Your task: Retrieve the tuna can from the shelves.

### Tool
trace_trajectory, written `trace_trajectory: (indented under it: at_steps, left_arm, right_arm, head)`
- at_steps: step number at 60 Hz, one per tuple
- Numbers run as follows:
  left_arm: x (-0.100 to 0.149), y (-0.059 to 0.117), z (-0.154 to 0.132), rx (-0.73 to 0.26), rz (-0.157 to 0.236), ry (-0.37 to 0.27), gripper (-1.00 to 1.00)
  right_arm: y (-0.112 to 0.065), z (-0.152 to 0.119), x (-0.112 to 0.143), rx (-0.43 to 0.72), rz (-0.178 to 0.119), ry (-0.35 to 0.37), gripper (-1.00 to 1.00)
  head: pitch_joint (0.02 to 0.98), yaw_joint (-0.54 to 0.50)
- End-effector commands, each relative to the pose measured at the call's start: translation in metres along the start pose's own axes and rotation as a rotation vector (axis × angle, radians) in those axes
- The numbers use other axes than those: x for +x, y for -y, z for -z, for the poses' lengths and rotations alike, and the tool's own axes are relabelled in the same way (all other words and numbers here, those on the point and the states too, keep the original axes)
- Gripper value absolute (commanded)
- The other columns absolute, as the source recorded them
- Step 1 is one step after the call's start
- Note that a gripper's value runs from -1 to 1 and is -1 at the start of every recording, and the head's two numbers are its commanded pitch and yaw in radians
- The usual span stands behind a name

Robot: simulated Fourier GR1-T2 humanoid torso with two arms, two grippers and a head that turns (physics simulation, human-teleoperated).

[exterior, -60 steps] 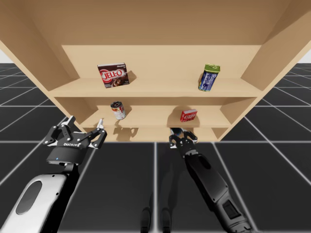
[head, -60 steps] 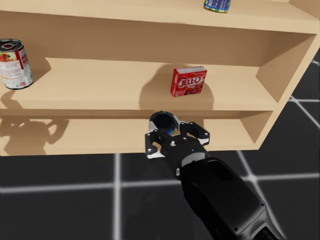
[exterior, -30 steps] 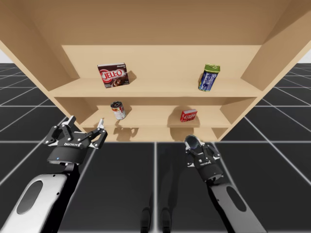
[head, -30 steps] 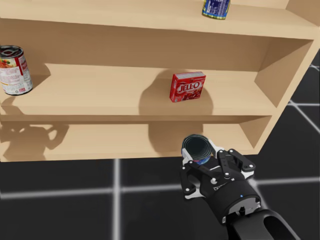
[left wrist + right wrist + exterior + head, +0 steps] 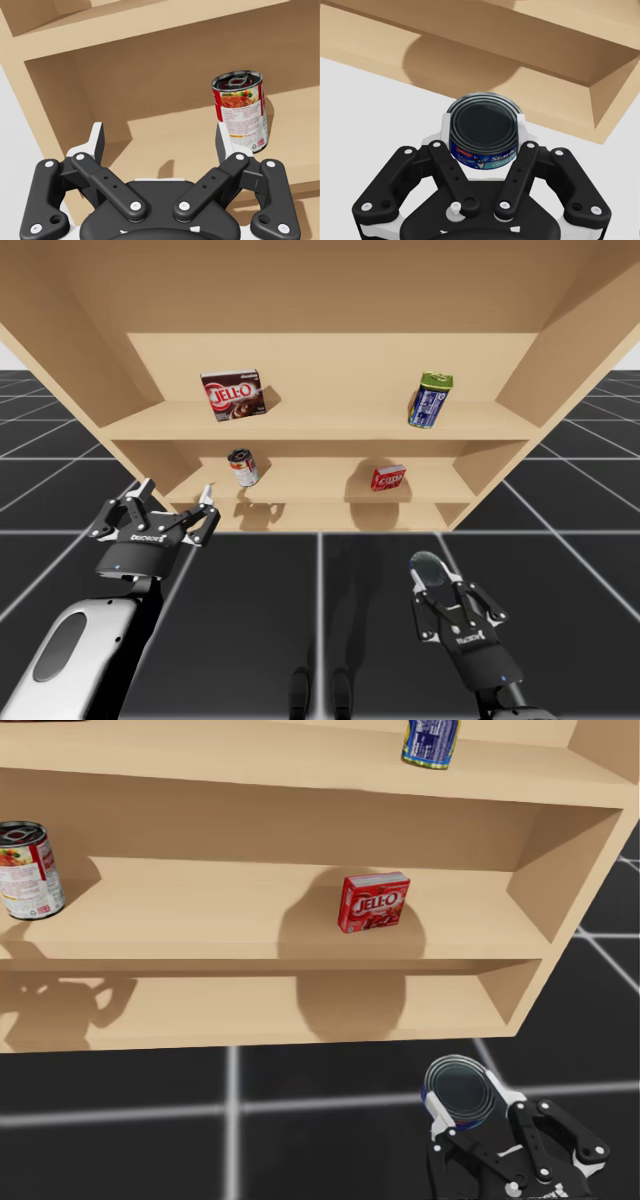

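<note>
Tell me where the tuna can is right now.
The tuna can is held in my right end effector, off the shelves, over the dark floor at the high view's lower right.

tuna can (image 5: 483, 135) withdrawn from shelves (image 5: 300, 425), right arm retracted

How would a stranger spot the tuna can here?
In front of the wooden shelves, out over the dark floor at the right, sits my right gripper. The tuna can is clamped in it: flat and squat, unlike the tall shelf cans.
</note>
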Motion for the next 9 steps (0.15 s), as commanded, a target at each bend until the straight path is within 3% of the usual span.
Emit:
trace_trajectory:
  at_steps: [1, 9]
  left_arm:
    - [-0.0001, -0.0007, -0.0003, 0.001, -0.001, 0.001, -1.00]
    - [-0.0004, -0.0011, -0.0004, 0.001, -0.002, 0.002, -1.00]
  right_arm:
    - [0.0172, -0.0177, -0.0020, -0.142, 0.022, 0.021, 1.00]
    - [0.0164, -0.0204, 0.0017, -0.138, 0.014, 0.046, 1.00]
  head:
    - [0.693, -0.18]
    - [0.693, -0.18]
